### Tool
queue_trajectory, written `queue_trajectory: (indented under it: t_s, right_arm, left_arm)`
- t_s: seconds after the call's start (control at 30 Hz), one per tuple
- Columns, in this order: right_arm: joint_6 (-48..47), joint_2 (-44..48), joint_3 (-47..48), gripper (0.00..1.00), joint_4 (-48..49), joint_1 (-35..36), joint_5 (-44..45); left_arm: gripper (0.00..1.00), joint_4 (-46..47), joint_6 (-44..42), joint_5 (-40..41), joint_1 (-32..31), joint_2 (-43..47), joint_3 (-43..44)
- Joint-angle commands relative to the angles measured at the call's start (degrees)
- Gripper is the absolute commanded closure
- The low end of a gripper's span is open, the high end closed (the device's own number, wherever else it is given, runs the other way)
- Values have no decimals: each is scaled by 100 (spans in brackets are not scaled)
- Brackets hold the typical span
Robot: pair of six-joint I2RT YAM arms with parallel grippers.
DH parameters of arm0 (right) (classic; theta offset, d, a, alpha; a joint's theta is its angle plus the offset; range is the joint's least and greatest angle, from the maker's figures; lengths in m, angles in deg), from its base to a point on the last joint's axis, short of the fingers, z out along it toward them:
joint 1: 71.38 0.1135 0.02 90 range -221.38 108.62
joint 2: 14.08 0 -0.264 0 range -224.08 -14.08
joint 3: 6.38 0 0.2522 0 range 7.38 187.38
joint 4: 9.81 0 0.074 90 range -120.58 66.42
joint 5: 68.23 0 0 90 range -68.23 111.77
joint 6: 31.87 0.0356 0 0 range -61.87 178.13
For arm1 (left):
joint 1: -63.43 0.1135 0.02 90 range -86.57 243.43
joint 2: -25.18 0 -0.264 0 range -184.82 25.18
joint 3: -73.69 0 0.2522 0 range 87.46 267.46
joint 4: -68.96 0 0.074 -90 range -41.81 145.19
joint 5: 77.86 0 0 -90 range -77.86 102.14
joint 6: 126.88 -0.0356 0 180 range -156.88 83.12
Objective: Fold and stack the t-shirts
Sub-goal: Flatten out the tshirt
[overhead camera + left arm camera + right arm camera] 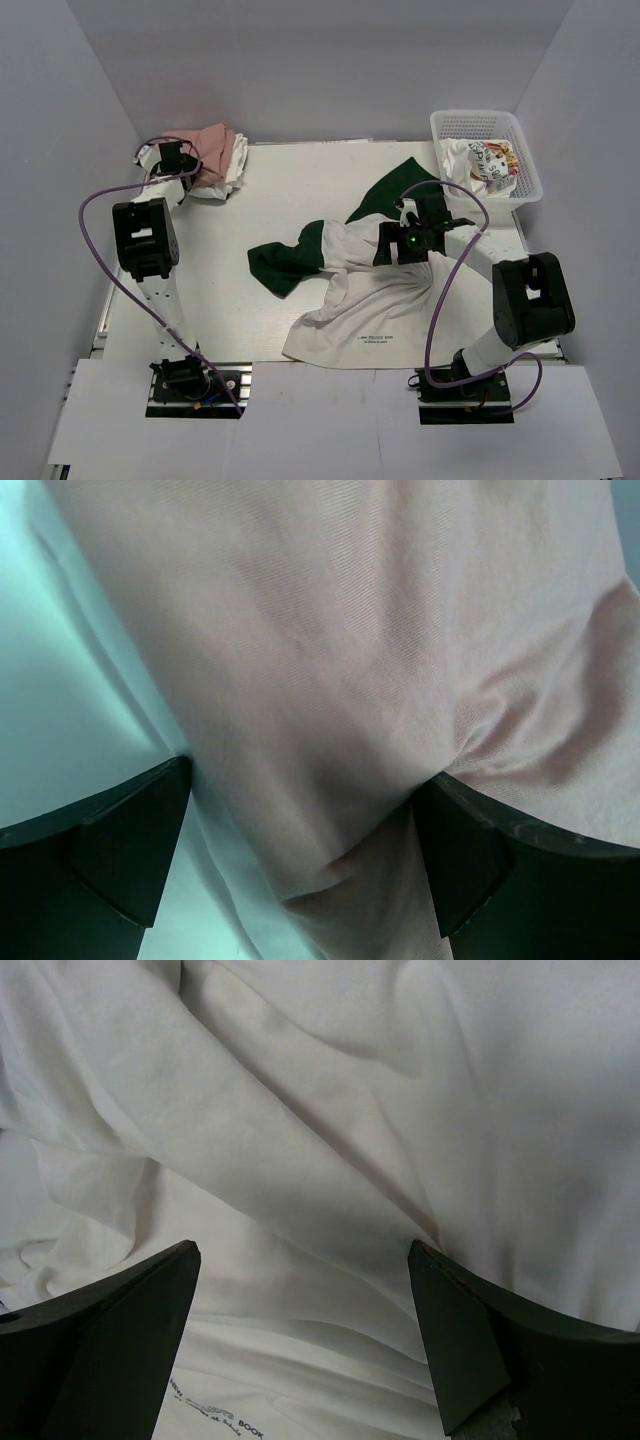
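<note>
left gripper (pixel 300 855): jaws spread wide, a ridge of the salmon-pink shirt (pixel 212 142) sits between them, not pinched
right gripper (pixel 305 1305): wide open too, right over the white-and-green shirt (pixel 350 290), holding nothing
pink one: folded at the table (pixel 200 300) far-left corner, on the plain white shirt (pixel 228 178)
big one: crumpled mid-table, lettering toward the near edge
basket (pixel 485 117): far-right corner

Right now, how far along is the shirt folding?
Part looks done: the pink shirt lies folded on a white shirt in the far corner. Both pairs of jaws are open, gripping nothing: left over the pink, right over the green-sleeved shirt, crumpled mid-table. Folding and stacking remain.
</note>
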Motion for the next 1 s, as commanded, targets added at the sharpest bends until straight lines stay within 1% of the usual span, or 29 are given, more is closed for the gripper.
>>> queue_trajectory:
  t_s: [0.0,0.1,0.27,0.33,0.37,0.4,0.43,0.47,0.5,0.53,0.57,0.67,0.7,0.73,0.8,0.83,0.9,0.93,0.97]
  right_arm:
    - [21,-88,230,10,-76,3,54]
    - [12,-123,265,10,-103,-6,63]
    - [21,-53,266,10,-120,21,63]
    - [12,-35,274,10,-147,21,63]
    - [3,-35,300,10,-173,21,54]
    - [-14,-27,301,10,-112,12,54]
    - [-23,0,292,10,-190,21,28]
    - [-23,26,301,10,-208,21,11]
    - [-32,35,266,10,-182,21,2]
    - [-32,61,248,10,-182,12,2]
    - [-32,87,231,10,-182,12,-24]
    - [-50,79,90,10,-68,21,-60]
    - [-50,70,81,10,-68,-5,-43]
    - [-84,70,72,10,-76,12,-42]
    - [-102,44,72,10,-59,3,-34]
    - [-128,35,72,10,-42,-6,-16]
    - [-138,-35,107,10,-41,-14,62]
    - [-138,-44,142,10,-59,-14,63]
    - [-164,-96,169,10,-68,-6,63]
  left_arm:
    - [0,-414,-214,108,188,-201,422]
    - [0,-353,-214,-7,188,-280,537]
    - [0,-352,-214,-209,188,-158,300]
    - [0,-475,-214,-157,135,237,37]
    - [0,-371,-362,-35,135,456,-138]
    - [0,-266,-502,-34,74,711,-497]
    - [0,-152,-704,-86,21,1227,-657]
    - [0,15,-1141,-417,21,1475,-781]
    - [0,17,-1337,-664,21,1687,-860]
    - [0,17,-1452,-910,21,1872,-922]
    - [0,-70,-1505,-982,21,2178,-922]
    - [0,-71,-1654,-1324,21,2453,-922]
    - [0,-71,-1812,-1482,21,2453,-870]
    - [0,7,-1892,-1971,21,2453,-870]
    - [0,139,-2207,-2579,-40,2305,-608]
    - [0,192,-2322,-3096,-128,2043,-493]
    - [0,27,-2698,-3425,-269,1673,51]
    - [0,-88,-2858,-3652,-435,1219,288]
    - [0,-254,-3068,-3768,-532,962,908]
